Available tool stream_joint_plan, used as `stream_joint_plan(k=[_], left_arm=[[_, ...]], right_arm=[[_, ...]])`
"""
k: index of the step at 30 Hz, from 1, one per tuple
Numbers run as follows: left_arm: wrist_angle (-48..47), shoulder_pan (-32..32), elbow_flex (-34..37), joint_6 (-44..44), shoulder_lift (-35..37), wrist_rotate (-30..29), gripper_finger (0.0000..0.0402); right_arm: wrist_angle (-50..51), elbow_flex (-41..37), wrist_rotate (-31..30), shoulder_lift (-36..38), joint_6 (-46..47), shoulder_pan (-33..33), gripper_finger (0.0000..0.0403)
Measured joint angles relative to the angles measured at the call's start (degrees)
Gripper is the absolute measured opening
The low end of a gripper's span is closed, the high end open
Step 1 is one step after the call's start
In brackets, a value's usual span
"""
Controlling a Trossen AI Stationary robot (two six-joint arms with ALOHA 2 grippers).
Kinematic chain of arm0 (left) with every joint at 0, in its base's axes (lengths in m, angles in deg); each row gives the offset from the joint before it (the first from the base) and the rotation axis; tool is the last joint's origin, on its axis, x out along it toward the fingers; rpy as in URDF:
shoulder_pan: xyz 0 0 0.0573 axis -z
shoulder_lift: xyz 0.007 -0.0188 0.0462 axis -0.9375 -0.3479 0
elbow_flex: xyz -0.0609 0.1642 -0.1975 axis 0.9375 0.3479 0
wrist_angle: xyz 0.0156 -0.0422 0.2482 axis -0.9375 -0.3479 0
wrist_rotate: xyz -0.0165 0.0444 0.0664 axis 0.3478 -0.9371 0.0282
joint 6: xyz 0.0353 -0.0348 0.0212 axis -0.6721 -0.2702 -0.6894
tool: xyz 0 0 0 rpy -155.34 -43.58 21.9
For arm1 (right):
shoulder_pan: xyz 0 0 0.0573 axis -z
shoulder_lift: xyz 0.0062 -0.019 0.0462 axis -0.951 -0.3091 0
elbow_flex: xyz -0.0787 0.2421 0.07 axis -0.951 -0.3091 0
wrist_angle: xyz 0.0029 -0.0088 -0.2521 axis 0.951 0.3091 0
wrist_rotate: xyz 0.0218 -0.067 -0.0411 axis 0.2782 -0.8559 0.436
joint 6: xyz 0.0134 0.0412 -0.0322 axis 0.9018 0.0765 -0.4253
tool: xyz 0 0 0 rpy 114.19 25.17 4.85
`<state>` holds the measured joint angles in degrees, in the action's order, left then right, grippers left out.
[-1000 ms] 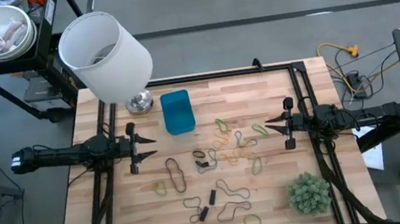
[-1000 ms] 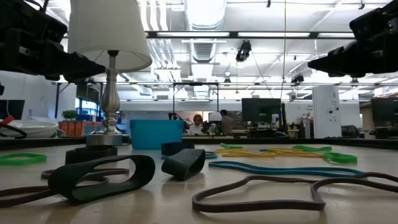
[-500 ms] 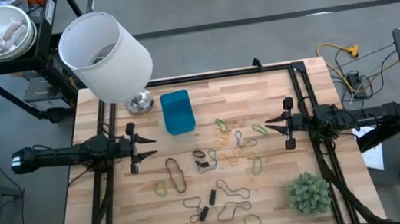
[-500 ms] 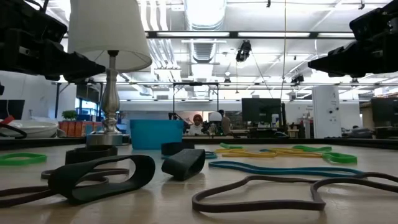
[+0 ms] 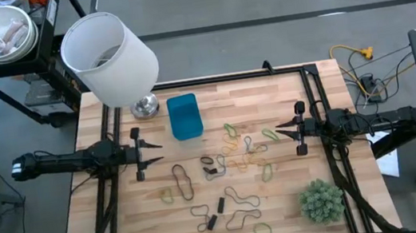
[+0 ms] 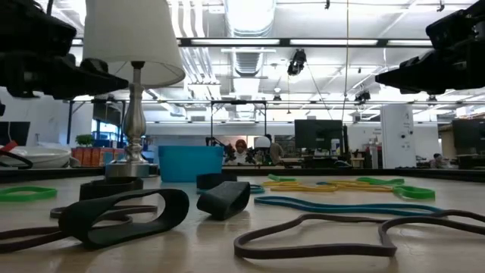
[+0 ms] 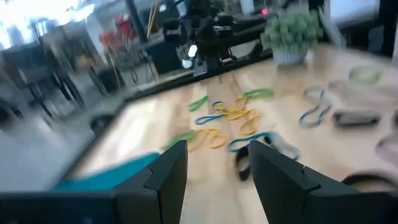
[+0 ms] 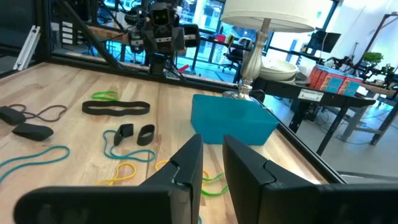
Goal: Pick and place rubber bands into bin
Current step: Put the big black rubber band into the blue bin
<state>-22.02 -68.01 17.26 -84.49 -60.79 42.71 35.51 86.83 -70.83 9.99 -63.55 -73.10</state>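
Note:
Many rubber bands point(image 5: 231, 166), green, yellow, tan and dark, lie flat and scattered over the middle and near part of the wooden table; several show close up in the low view point(image 6: 121, 216). The blue bin point(image 5: 184, 116) stands open-topped toward the far edge, just right of the lamp's base. My left gripper point(image 5: 155, 146) hovers open at the table's left side and points right, left of the bands point(image 7: 236, 118). My right gripper point(image 5: 278, 132) hovers at the right side and points left toward the bands and the bin point(image 8: 233, 118), its fingers a narrow gap apart.
A lamp with a big white shade point(image 5: 109, 58) and a metal base point(image 5: 144, 106) stands at the far left corner beside the bin. A bushy green plant point(image 5: 321, 201) sits at the near right corner. Black frame rails point(image 5: 311, 71) border the table. People show far behind in the room point(image 6: 241, 148).
In the low view my left arm's dark outline has shifted a little and the left wrist view is blurred, so that arm has begun to move; which way does not show. The bands, the bin and my right arm have kept still.

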Motion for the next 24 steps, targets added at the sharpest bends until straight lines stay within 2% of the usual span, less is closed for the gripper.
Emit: stream_joint_plan(k=[2,5,10,12,16,21,24], left_arm=[[0.8,0.0,0.0,-4.5,0.1,-0.1,0.0157],[1.2,0.0,0.0,-5.9,0.2,-0.1,0.0157],[9.1,0.0,0.0,-5.8,0.0,1.0,0.0157],[14.0,0.0,0.0,-5.8,0.0,2.0,0.0157],[23.8,0.0,0.0,-4.9,0.0,2.3,0.0157],[33.6,0.0,0.0,13.8,0.0,2.7,0.0157],[39.3,0.0,0.0,20.3,0.1,2.6,0.0157]], right_arm=[[-0.3,0.0,0.0,0.0,0.0,0.0,0.0057],[-0.3,0.0,0.0,0.0,4.4,0.0,0.0057],[-0.3,0.0,0.0,0.0,31.7,0.0,0.0057],[-0.3,0.0,0.0,0.0,37.0,0.0,0.0057],[-0.3,0.0,-0.2,0.0,36.5,0.0,0.0057],[-0.8,0.0,-4.7,0.0,25.5,0.0,0.0057],[-4.4,0.0,-6.5,-0.1,28.2,0.0,0.0057]])
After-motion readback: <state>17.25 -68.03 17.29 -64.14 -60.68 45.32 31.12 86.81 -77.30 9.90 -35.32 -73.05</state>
